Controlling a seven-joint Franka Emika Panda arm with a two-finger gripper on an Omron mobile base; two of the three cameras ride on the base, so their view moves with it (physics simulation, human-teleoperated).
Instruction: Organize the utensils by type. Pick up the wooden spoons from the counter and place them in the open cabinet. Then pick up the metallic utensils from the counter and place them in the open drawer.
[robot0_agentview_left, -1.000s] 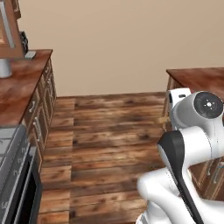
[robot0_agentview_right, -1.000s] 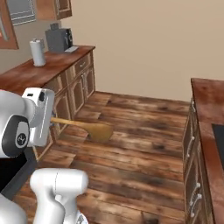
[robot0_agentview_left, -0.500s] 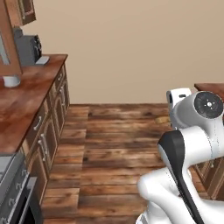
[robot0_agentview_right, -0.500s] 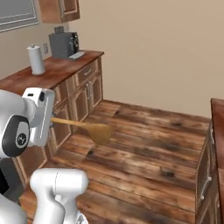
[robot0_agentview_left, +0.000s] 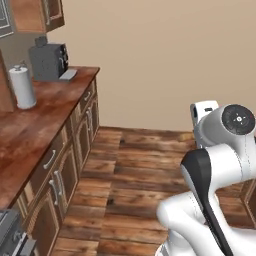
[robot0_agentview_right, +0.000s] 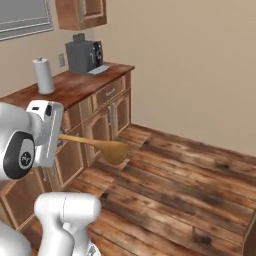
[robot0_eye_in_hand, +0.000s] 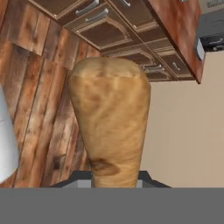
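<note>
Gripper: its jaws stand narrowly apart and closed on the handle of the wooden spoon (robot0_agentview_right: 97, 145); in the hand view the dark fingertips (robot0_eye_in_hand: 83, 177) flank the base of the spoon, which rises straight up from between them.
Spoon, look: light tan wood with darker brown grain patches; a long straight handle and a rounded bowl that looms broad and blunt-topped in the hand view (robot0_eye_in_hand: 109, 122).
Spoon, place: held in the air, roughly level, above the plank floor (robot0_agentview_right: 190, 185) and just in front of the lower cabinet doors (robot0_agentview_right: 112, 117); the bowl points away from the arm toward the room's far side.
Counter: dark reddish-brown, glossy, running along the wall at the robot's left (robot0_agentview_left: 40, 115); its drawers and doors below are all shut.
On the counter: a white paper-towel roll (robot0_agentview_left: 22, 87) stands upright nearer the camera; farther along sits a dark grey coffee machine (robot0_agentview_left: 50, 60).
Wall cabinet: brown wood, mounted above the coffee machine (robot0_agentview_right: 82, 12); its door is shut in front, and what lies inside I cannot tell.
Far wall: plain beige (robot0_agentview_left: 165, 60).
</note>
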